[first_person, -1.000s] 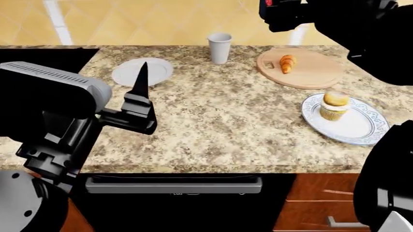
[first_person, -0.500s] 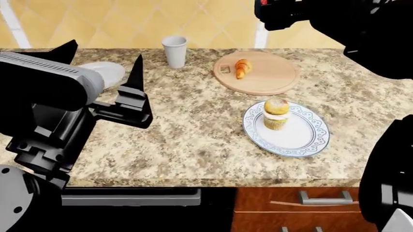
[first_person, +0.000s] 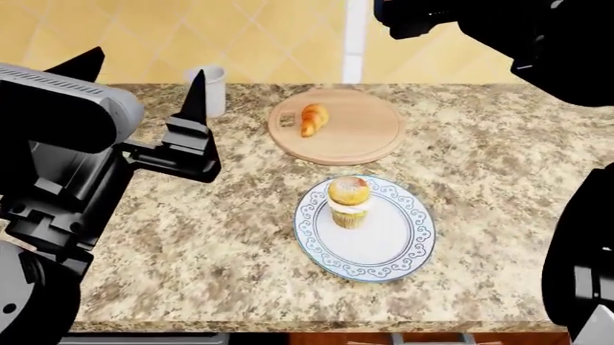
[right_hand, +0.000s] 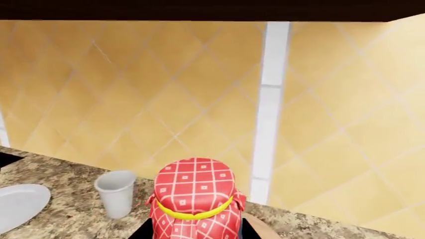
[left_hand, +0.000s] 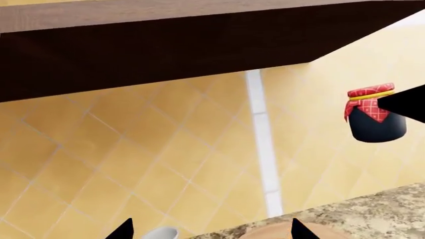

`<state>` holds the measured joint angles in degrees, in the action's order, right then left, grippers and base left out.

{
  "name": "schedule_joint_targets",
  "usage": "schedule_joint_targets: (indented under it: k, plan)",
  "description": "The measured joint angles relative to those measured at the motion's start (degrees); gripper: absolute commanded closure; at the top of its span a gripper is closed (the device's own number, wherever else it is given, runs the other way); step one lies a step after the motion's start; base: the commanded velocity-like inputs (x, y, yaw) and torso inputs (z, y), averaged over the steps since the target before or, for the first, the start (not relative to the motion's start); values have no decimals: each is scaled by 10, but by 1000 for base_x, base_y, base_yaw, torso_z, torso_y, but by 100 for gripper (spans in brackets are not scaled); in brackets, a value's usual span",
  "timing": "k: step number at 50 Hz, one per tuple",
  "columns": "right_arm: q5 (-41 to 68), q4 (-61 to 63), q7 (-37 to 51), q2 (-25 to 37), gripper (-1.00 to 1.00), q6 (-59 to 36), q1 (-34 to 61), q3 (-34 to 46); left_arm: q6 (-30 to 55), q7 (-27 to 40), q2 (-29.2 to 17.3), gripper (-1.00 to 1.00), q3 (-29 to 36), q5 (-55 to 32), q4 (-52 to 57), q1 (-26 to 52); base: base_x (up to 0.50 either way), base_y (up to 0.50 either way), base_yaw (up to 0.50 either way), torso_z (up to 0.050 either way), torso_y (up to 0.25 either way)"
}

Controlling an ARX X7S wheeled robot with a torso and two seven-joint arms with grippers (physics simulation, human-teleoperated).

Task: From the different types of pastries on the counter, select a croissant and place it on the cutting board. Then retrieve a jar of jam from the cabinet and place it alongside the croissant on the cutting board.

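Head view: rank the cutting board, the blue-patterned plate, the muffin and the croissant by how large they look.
1. Blue-patterned plate, which is nearer the camera.
2. Cutting board.
3. Muffin.
4. Croissant, though it lies farther off.

Even, bright, flat simulator light, no glare; soft faint shadows beneath the muffin (first_person: 349, 202) and cup (first_person: 212, 90) on the counter (first_person: 221, 230); cabinet underside (left_hand: 166, 50) dark; all views sharp, no blur, no edge distortion
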<state>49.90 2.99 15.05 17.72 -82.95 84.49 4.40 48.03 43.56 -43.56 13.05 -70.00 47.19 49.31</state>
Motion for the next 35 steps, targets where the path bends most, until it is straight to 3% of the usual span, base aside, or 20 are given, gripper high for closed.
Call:
schedule_joint_targets:
  k: [8,20,35]
  plan:
    - [5,-6,1,3,100,3,3,8,0,0,-1,-100,1,-2,-1,3,315,-328,0,0,0]
    - [13,-10,2,8,100,9,5,22,3,5,-2,-100,1,-10,-1,11,371,78,0,0,1]
    - [27,-14,2,13,100,12,9,36,5,9,-5,-100,2,-16,-2,20,11,0,0,0,1]
